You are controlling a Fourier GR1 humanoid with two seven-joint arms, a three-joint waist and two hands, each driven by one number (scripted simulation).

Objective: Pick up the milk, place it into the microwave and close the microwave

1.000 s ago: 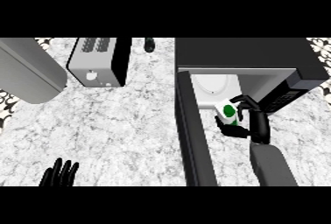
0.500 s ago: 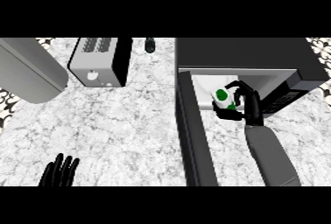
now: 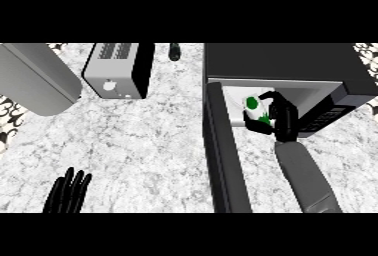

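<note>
Milk (image 3: 255, 111) is being held by the curled right hand (image 3: 281, 114) at the microwave (image 3: 295, 67) mouth and should be set upright, well inside, before being released.

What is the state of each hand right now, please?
Left hand: open, fingers straight, resting at the lower left, holding nothing.
Right hand: shut on the white milk carton with green marks, at the microwave opening.

Pretty clearly a kitchen: marbled counter (image 3: 148, 145), a toaster (image 3: 118, 70) sitting left of the open black microwave (image 3: 295, 62), patterned floor tile past the counter's left and right edges.
</note>
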